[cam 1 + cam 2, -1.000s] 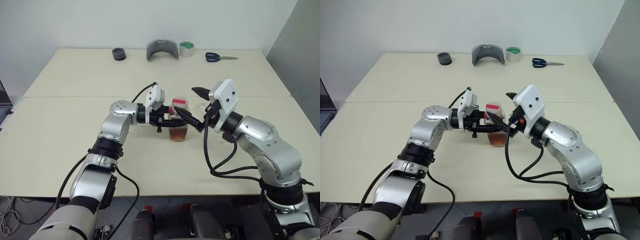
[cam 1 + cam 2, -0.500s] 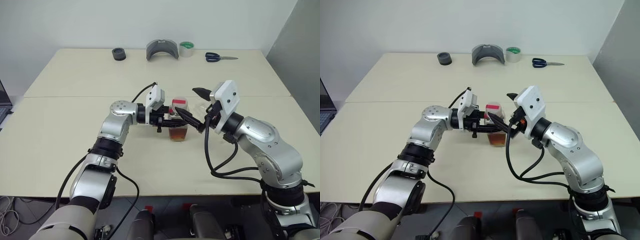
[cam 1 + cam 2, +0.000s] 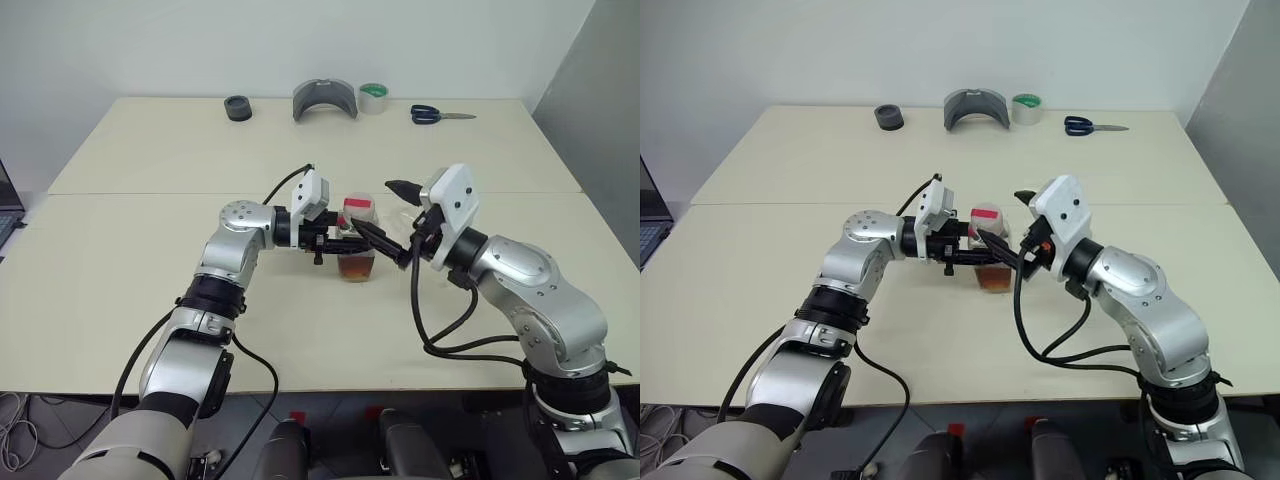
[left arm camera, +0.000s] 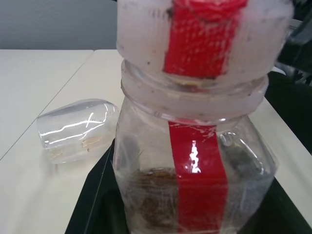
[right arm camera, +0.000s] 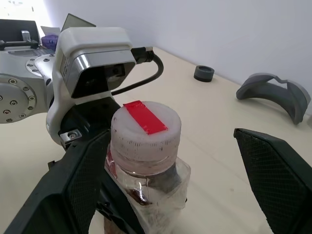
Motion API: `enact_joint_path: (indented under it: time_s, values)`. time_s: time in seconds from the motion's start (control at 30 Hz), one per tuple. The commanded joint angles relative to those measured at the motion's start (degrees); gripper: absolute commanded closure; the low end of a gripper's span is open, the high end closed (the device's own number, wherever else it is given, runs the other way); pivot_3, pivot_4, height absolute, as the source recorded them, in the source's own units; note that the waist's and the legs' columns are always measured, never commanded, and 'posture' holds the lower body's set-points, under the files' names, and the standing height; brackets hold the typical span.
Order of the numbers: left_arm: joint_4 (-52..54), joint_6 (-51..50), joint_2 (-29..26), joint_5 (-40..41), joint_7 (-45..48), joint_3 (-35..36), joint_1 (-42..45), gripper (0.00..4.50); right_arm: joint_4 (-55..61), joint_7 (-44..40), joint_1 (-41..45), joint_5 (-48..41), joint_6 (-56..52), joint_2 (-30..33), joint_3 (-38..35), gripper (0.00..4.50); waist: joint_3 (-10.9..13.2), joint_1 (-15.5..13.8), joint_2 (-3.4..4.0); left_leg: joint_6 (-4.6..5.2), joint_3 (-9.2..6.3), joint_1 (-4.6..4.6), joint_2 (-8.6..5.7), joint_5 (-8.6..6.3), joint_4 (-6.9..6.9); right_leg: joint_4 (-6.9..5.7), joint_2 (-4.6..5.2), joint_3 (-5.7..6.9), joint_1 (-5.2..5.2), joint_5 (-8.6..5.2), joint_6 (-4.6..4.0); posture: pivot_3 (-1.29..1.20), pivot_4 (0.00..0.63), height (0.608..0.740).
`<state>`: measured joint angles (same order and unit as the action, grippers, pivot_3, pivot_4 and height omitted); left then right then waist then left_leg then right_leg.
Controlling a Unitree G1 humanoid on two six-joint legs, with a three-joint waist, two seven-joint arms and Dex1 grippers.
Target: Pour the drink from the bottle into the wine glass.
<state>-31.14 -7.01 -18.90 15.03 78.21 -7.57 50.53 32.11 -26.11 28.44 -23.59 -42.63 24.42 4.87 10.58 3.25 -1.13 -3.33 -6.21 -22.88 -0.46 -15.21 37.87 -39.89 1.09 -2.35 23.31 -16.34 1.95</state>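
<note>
Holding the capped bottle (image 3: pixel 357 240) mid-frame, glass already down

Nearest, centre of the picture, the left gripper (image 3: pixel 338 240) is clenched round the bottle's body, reddish-brown drink (image 3: pixel 356 267) low inside; the right gripper (image 3: pixel 392 212) stands spread, one finger either side of the cap (image 5: pixel 145 127), not yet biting. If those fingers close off-centre the bottle could twist loose. Just beyond it, the wine glass (image 4: pixel 78 129) lies tipped on the table (image 3: pixel 150 150), so any pour would spill

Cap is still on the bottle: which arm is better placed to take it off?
Right. The left gripper is shut on the bottle, steadying it, while the right gripper stands open with a finger on either side of the cap.
</note>
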Motion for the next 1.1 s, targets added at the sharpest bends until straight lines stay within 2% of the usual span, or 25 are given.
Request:
enact_joint_path:
  time_s: [0.03, 0.27, 0.8, 0.9, 1.07, 1.1]
  values:
    - [1.8, 1.2, -0.3, 0.8, 0.4, 0.8, 1.0, 2.69, 3.8, -1.2, 0.6, -4.6, -1.8, -0.1, -2.9, 0.21, 0.0, 0.0, 0.00, 0.00, 0.00, 0.00, 0.00, 0.00, 0.00, 0.00, 0.00, 0.00, 0.00, 0.00, 0.00, 0.00, 0.150, 0.740]
    - [1.8, 1.2, -0.4, 0.7, 0.4, 0.8, 1.0, 2.69, 3.0, 0.0, 2.3, -7.1, -5.2, -0.3, -3.2, 0.21, 0.0, 0.0, 0.00, 0.00, 0.00, 0.00, 0.00, 0.00, 0.00, 0.00, 0.00, 0.00, 0.00, 0.00, 0.00, 0.00, 0.150, 0.740]
    - [2.0, 1.9, -0.1, 0.5, 0.3, 0.4, 0.5, 2.69, -2.2, -0.5, 7.1, -6.6, -6.6, -2.0, 0.1, 0.21, 0.0, 0.0, 0.00, 0.00, 0.00, 0.00, 0.00, 0.00, 0.00, 0.00, 0.00, 0.00, 0.00, 0.00, 0.00, 0.00, 0.150, 0.740]
    - [2.2, 2.0, -0.1, 0.5, 0.3, 0.4, 0.3, 2.69, -2.6, -0.7, 7.5, -6.6, -6.7, -1.9, 0.2, 0.72, 0.0, 0.0, 0.00, 0.00, -0.01, 0.00, 0.00, 0.00, 0.00, 0.00, 0.00, 0.01, 0.00, 0.00, 0.00, 0.00, 0.150, 0.740]
    - [2.5, 1.9, 0.0, 0.6, 0.1, 0.4, 0.0, 2.69, -2.6, -1.2, 7.7, -6.4, -6.5, -1.6, 0.6, 2.49, 0.0, 0.0, 0.00, 0.00, 0.00, 0.00, 0.00, 0.00, 0.00, 0.00, 0.00, 0.01, 0.00, 0.00, 0.00, 0.00, 0.150, 0.740]
    - [2.5, 1.8, 0.0, 0.6, 0.1, 0.4, 0.0, 2.69, -2.5, -1.5, 7.6, -6.1, -6.2, -1.3, 1.0, 2.68, 0.0, 0.0, 0.00, 0.00, 0.00, 0.00, 0.00, 0.00, 0.00, 0.00, 0.00, 0.01, 0.00, 0.00, 0.00, 0.00, 0.150, 0.740]
